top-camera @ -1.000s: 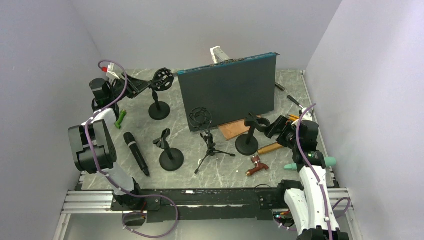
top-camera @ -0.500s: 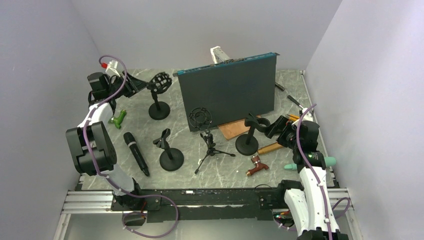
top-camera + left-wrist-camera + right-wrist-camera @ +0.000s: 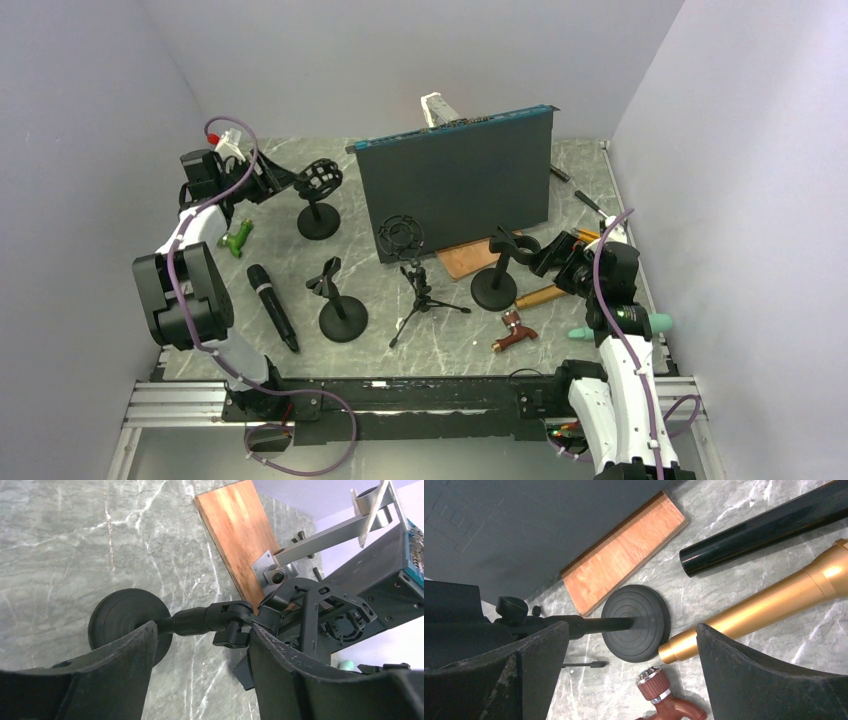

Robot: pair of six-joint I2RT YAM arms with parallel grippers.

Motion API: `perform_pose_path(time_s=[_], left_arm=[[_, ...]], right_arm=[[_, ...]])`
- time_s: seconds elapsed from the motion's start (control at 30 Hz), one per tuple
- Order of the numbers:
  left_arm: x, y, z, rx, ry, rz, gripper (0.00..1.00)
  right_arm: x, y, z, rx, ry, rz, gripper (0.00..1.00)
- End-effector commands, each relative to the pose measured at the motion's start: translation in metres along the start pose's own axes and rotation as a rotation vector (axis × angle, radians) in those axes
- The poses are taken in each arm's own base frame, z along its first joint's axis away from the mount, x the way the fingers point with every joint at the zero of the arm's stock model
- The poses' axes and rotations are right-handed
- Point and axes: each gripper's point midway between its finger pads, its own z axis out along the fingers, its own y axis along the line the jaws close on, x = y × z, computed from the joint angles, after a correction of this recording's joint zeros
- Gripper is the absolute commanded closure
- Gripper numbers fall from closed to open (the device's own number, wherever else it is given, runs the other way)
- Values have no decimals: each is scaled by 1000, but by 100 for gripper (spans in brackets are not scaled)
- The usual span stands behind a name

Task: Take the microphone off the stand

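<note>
While far out — left gripper (image 3: 201,629), jaws apart, astride the stand (image 3: 117,617)

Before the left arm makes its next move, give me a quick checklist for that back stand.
1. The left gripper is open: ok.
2. The stand neck sits between its fingers: ok.
3. A microphone is seated in the shock mount: no.
4. The stand base is flat on the table: ok.
5. The right gripper is open and far from this stand: ok.
6. The black microphone lies clear of the left gripper: ok.
</note>
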Motion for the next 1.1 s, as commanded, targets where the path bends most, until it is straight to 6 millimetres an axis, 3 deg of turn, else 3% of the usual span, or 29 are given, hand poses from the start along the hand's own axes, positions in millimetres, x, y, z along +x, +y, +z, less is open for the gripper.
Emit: perform_pose_path(time_s=[0.0,0.3,0.43,0.5,0.67,0.7,0.8,1.0,1.07], left_arm=[[13,28,-12,-188,-11,19,28],[-39,-30,-50,-170,-227,142,20],[-65,-63,-67,-144,-300,185,18],[-70,-82,-74,-123,-302,206,19],[-63,-145,-100,-58,-330,323,15],[-59,-166,-110,-27,-349,362,14],[-44,-210,-133,40,-373,451,12],[4,-301,-188,273,-397,637,11],[15,-320,-212,328,-429,675,11]], right_arm=[[-23,12,-8,-21,-62,-28,0],[-48,36,-13,-56,-70,-11,0],[-65,55,-16,-37,-64,-35,0],[-73,73,-18,-47,-73,-59,0],[-77,124,-20,-54,-57,-144,0],[-82,135,-23,-58,-63,-163,0],[-88,148,-30,-32,-69,-207,0],[-107,198,-68,-186,-128,-274,0],[-110,220,-86,-270,-145,-298,0]])
